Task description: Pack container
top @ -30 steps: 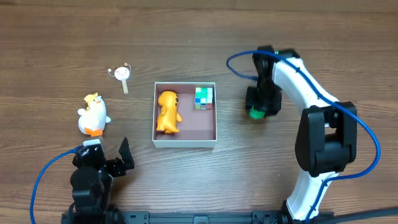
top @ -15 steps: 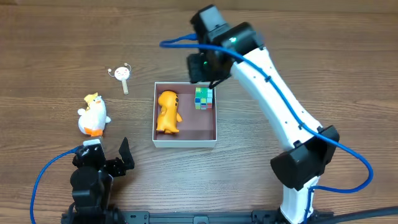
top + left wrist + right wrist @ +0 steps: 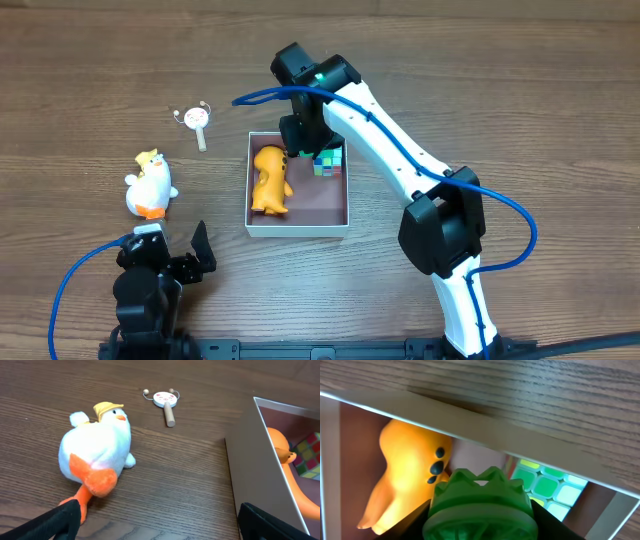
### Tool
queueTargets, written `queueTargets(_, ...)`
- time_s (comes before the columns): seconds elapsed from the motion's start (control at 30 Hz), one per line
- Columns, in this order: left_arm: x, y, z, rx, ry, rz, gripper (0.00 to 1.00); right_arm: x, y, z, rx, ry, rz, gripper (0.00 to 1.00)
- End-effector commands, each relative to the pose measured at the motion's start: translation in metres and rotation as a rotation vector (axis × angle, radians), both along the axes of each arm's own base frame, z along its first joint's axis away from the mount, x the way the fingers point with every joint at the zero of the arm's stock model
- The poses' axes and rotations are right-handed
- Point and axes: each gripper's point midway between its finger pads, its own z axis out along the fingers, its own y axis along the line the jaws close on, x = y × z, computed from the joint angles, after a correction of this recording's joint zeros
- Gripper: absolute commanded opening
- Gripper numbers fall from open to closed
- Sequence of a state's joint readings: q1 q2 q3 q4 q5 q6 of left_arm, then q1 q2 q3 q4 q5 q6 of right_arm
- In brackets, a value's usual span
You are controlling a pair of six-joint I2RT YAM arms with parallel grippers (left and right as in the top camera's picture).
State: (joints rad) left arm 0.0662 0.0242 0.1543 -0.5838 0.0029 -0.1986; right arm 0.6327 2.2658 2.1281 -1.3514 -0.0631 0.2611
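Note:
The container (image 3: 298,227) is a shallow white box with a pinkish-brown inside; its wall shows in the left wrist view (image 3: 252,480) and the right wrist view (image 3: 445,422). In it lie an orange toy (image 3: 269,180) (image 3: 407,467) and a colourful cube (image 3: 330,160) (image 3: 547,487). My right gripper (image 3: 300,140) hangs over the box's far edge, shut on a green crown-shaped toy (image 3: 480,502). My left gripper (image 3: 170,262) (image 3: 160,525) is open and empty near the front left. A white duck toy (image 3: 149,185) (image 3: 97,450) lies ahead of it.
A small wooden rattle with a white face (image 3: 195,122) (image 3: 166,402) lies on the table beyond the duck, left of the box. A blue cable runs along each arm. The table is dark wood.
My right arm has swung left from the table right of the box, carrying the green toy, and is now over the box's far edge. The left arm has not moved.

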Motion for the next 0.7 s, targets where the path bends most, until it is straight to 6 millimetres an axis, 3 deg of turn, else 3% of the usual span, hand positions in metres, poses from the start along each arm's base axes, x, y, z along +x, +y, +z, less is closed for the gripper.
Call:
queueTargets(0.0, 0.000, 0.004, -0.001, 0.023, 0.001, 0.010, 1.00, -0.002, 0.013, -0.002, 0.049, 0.023, 0.016, 0.56)
queueTargets(0.27, 0.000, 0.004, -0.001, 0.023, 0.001, 0.010, 1.00, -0.005, 0.012, -0.017, 0.031, 0.049, 0.018, 0.60)
queueTargets(0.47, 0.000, 0.004, -0.001, 0.023, 0.001, 0.010, 1.00, -0.005, 0.008, -0.017, 0.018, 0.050, 0.014, 0.61)
queueTargets(0.57, 0.000, 0.004, -0.001, 0.023, 0.001, 0.010, 1.00, -0.003, 0.005, -0.003, 0.019, 0.044, 0.006, 0.64)
queueTargets(0.67, 0.000, 0.004, -0.001, 0.023, 0.001, 0.010, 1.00, 0.015, -0.006, 0.040, 0.047, -0.019, -0.031, 0.66)
